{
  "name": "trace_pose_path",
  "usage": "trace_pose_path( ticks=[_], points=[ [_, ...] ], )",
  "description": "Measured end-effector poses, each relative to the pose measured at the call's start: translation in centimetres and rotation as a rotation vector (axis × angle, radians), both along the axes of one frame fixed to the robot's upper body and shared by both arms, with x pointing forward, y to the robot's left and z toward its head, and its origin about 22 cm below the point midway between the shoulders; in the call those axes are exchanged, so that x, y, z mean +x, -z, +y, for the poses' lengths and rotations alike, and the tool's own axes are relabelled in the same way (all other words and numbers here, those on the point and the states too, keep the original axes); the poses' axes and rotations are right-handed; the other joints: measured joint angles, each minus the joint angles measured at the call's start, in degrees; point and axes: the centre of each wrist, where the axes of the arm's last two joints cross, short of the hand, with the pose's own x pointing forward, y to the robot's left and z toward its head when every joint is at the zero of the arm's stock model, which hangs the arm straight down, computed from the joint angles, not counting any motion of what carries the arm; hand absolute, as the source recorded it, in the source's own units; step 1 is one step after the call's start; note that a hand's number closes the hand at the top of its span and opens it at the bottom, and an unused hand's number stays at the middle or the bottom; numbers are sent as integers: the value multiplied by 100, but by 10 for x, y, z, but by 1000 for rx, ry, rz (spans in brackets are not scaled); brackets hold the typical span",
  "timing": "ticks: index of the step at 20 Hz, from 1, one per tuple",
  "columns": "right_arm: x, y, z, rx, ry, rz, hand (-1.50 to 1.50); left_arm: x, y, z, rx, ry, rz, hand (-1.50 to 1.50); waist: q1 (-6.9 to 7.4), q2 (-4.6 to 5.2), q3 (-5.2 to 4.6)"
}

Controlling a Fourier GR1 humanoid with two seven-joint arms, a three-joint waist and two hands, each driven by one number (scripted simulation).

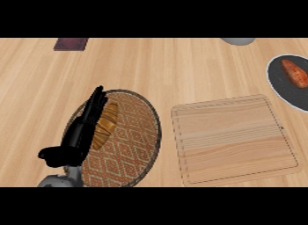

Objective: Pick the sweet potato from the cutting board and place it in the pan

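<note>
The orange-red sweet potato (294, 73) lies inside the dark round pan (305, 100) at the right edge, which cuts off part of the pan. The light wooden cutting board (231, 138) sits right of centre with nothing on it. My left hand (84, 129) shows at the lower left, edge-on, with fingers straight and pointing away and the thumb out to the left. It is open, holds nothing, and stands far from the board and the pan. My right hand does not show.
Under and beside my left hand lies a round plate with an orange diamond pattern (127, 147), holding a golden-brown bread piece (106, 123). A dark red flat object (71, 43) and a grey rounded object (238, 41) sit at the far edge.
</note>
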Motion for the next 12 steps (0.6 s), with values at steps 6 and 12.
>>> trace_pose_path(
  ticks=[6, 12],
  points=[
    [-7, 4, -2, -33, 6, 14, -150, -4, 3, 1, -1, -3, 0, 0, 7, 3, 0],
    [-12, 5, -4, -91, 13, -2, -150, -1, 3, 0, -2, -2, 0, 0, -6, 6, 2]
  ],
)
